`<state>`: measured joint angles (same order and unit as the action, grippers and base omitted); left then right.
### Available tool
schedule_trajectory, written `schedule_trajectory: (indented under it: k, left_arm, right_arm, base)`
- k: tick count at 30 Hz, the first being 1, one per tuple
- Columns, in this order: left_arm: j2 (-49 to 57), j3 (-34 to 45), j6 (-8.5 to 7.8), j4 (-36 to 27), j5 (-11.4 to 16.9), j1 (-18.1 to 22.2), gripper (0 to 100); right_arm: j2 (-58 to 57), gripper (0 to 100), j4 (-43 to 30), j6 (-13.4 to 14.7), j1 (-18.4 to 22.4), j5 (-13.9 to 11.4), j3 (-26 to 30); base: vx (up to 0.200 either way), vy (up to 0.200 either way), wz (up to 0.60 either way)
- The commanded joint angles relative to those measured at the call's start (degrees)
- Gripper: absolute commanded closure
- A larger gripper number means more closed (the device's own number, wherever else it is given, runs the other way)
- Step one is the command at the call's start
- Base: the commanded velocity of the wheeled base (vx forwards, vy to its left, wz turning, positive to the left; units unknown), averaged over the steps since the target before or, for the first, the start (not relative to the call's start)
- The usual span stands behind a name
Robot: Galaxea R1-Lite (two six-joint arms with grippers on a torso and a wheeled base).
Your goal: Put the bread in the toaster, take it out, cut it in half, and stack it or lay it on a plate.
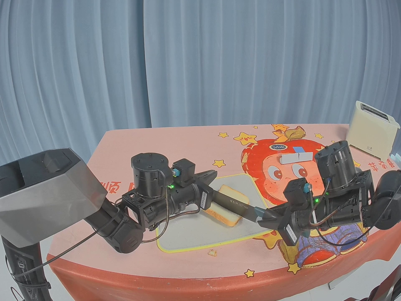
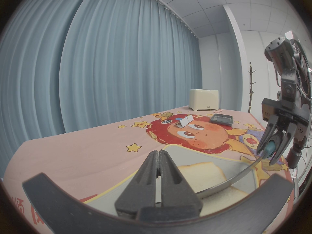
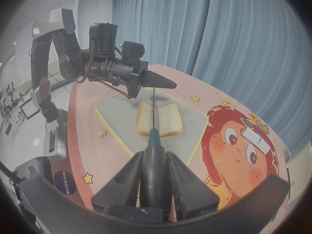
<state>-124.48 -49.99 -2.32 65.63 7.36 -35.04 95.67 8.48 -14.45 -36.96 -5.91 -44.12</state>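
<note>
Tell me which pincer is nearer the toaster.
Right. The right pincer, gripping the knife, sits on the side of the bread facing the toaster; the left pincer is at the bread's other side, farther off.

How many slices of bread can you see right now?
1. The slice lies on the cutting mat, under the knife held by the right gripper. The toaster could hide more.

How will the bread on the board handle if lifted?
Probably soft and light: the bread is a pale slice lying flat on the cutting board. With the knife across its middle, it may squash; lifted pieces would likely sag or tear.
</note>
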Motion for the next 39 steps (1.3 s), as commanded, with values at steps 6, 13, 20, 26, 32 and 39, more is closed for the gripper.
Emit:
schedule_trajectory:
  k: [6,13,20,26,32,39]
  left_arm:
    - [-0.1,-0.1,0.03,0.5,0.1,0.1,100]
    - [0.6,-0.1,0.03,0.9,0.1,-0.1,100]
    - [0.7,0.1,-0.14,3.4,0.1,-0.4,100]
    - [0.0,0.2,-0.14,2.9,0.1,0.1,100]
    - [-0.2,0.4,-0.14,2.9,0.1,-0.1,100]
    - [-1.0,0.4,-0.14,3.0,0.1,-0.2,100]
  right_arm:
    - [0.1,100,0.2,-0.1,-0.1,1.0,-0.3]
    - [0.3,100,0.2,-0.1,-0.1,1.0,0.2]
    - [0.5,100,0.3,-0.1,-0.1,1.0,1.2]
    - [0.0,100,0.3,-0.1,-0.1,1.0,-0.5]
    - [0.1,100,0.3,-0.1,0.0,1.0,-0.5]
    - [0.5,100,0.2,-0.1,0.0,1.0,1.2]
  base:
    - [0.0,0.0,0.0]
    - [0.0,0.0,0.0]
    - [0.0,0.0,0.0]
    - [0.0,0.0,0.0]
    - [0.0,0.0,0.0]
    - [0.0,0.0,0.0]
